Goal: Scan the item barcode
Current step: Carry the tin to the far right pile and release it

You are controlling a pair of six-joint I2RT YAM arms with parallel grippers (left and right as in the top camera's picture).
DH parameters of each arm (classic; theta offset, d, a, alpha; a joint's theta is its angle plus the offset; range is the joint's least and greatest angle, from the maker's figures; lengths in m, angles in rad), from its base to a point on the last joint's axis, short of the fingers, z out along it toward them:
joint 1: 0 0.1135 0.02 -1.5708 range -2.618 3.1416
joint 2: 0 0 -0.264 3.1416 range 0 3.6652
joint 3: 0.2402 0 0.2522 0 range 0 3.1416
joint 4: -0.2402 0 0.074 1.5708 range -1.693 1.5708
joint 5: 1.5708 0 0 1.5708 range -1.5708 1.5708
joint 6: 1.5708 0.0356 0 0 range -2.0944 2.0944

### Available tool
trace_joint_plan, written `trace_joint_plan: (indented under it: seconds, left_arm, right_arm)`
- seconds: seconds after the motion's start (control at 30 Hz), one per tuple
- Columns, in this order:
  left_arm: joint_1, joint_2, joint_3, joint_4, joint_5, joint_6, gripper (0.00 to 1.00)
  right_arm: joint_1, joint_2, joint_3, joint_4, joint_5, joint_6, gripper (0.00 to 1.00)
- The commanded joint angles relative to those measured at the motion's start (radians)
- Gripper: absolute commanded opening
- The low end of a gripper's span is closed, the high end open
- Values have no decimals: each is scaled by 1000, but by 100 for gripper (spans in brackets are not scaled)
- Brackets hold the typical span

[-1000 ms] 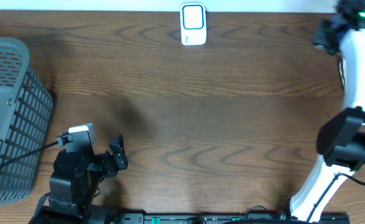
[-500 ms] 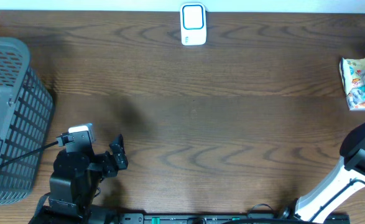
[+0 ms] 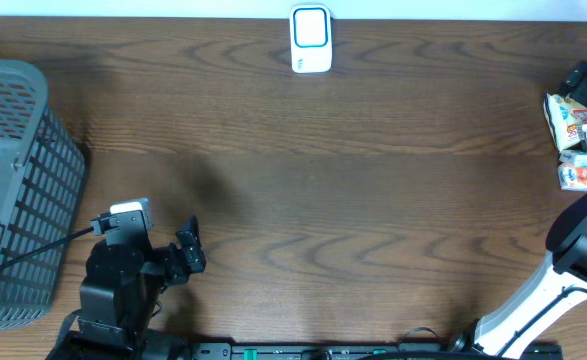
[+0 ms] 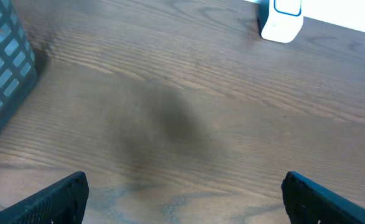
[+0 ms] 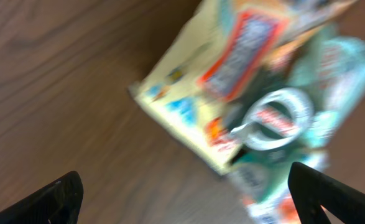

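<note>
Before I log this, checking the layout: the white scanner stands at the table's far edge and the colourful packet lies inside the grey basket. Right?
No. The colourful packet lies on the table at its right edge, not inside the grey basket; the overhead view shows it. The white scanner does stand at the far edge.

**Q:** What surface fills the overhead view?
**A:** A table (image 3: 373, 190) of dark brown wood is shown, its grain drawn in long wavy bands from left to right.
**Q:** What is seen beyond its far edge?
**A:** A pale strip (image 3: 123, 8) is seen; whether it is wall or floor cannot be told.
**Q:** How is the light described?
**A:** Soft, even light is indicated. One diffuse dark patch (image 3: 208, 190) is cast left of centre.
</note>
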Motion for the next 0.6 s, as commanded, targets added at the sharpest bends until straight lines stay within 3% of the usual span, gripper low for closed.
trace_joint_plan:
  seconds: [0.0,0.1,0.2,0.43,0.57]
  left_arm:
    - [0,-2,0,2,-13,-5,98]
    - [0,-2,0,2,-13,-5,98]
    - [0,-2,0,2,-13,-5,98]
    - [0,-2,0,2,-13,-5,98]
    - [0,-1,0,2,-13,-5,98]
  right_arm:
    - [28,-3,-9,-20,-261,-35,99]
    - [70,-3,-11,-38,-455,-136,99]
    - [142,-3,-11,-63,-490,-132,99]
    - [380,-3,-12,-107,-463,-132,99]
    - [510,-8,-12,-109,-307,-115,99]
